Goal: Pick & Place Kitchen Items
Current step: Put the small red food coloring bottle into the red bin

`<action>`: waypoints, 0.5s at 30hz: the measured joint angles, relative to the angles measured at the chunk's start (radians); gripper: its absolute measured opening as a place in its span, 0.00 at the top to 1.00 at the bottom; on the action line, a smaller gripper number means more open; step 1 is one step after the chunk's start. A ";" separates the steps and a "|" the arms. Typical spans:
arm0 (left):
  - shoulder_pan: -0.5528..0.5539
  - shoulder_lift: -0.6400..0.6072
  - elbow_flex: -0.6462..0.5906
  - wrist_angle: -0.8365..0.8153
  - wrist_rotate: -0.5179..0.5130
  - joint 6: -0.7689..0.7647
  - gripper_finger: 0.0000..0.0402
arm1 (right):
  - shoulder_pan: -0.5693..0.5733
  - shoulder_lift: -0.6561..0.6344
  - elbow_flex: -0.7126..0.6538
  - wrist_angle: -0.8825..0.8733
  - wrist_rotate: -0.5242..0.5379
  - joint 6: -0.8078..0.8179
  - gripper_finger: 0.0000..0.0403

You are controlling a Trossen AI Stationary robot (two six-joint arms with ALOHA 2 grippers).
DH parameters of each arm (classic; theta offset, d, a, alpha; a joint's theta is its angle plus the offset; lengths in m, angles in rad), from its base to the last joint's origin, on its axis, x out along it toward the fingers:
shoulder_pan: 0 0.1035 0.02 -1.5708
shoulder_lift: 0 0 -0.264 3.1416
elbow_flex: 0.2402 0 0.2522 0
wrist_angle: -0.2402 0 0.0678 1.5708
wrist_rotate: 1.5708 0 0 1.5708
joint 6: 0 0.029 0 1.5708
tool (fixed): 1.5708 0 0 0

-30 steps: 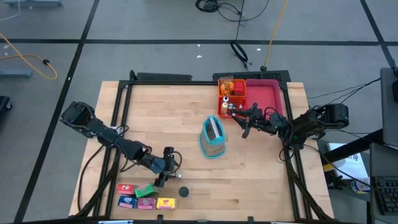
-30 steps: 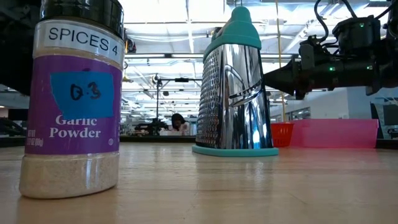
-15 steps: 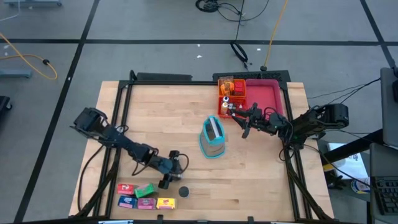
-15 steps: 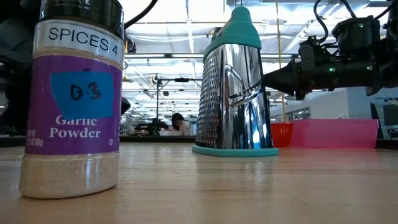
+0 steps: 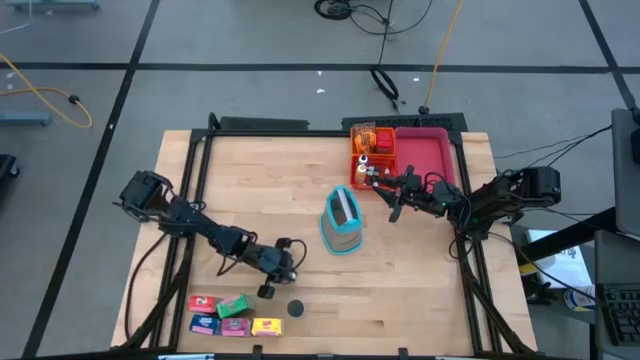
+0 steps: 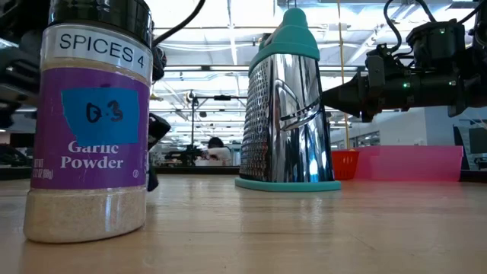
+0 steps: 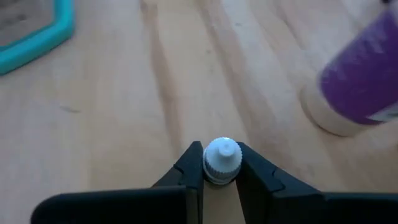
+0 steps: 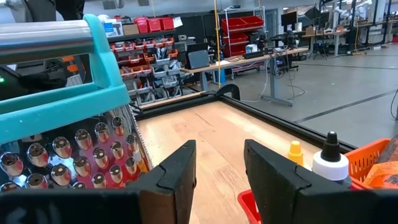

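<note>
My left gripper (image 5: pixel 290 274) is low over the table's near middle, shut on a tiny white-capped bottle (image 7: pixel 222 159) whose body is hidden between the fingers. Just beside it stands the purple garlic powder jar (image 5: pixel 296 309), which fills the low view's left (image 6: pixel 91 122). Small red, green, blue and yellow boxes (image 5: pixel 233 315) lie in a cluster by the near edge. My right gripper (image 8: pixel 217 163) hangs open and empty between the grater (image 5: pixel 342 222) and the orange tray (image 5: pixel 368 152), which holds small bottles. My left gripper pinches the bottle's white ribbed cap (image 7: pixel 214 168) between its two fingers, one on each side. The fingers come slanting down from the table's left. The cap's nozzle points up; whether the bottle's base is on the table is hidden by the fingers.
The steel grater with teal trim (image 6: pixel 288 99) stands mid-table. A pink tray (image 5: pixel 425 152) adjoins the orange one at the far right. Bare wood stretches across the left and near right.
My left gripper has sunk and reached toward the table's right, closer to the garlic powder jar; its dark fingers now show behind the jar in the low view. The jar, boxes and grater stay put.
</note>
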 joint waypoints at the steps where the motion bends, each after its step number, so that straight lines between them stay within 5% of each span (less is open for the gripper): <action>1: 0.008 -0.010 0.000 -0.015 -0.005 0.000 0.87 | 0.000 0.000 0.000 0.000 0.000 -0.001 0.68; 15: 0.203 -0.458 0.005 -0.247 -0.241 -0.001 0.86 | -0.007 0.000 0.000 0.013 0.067 -0.061 0.68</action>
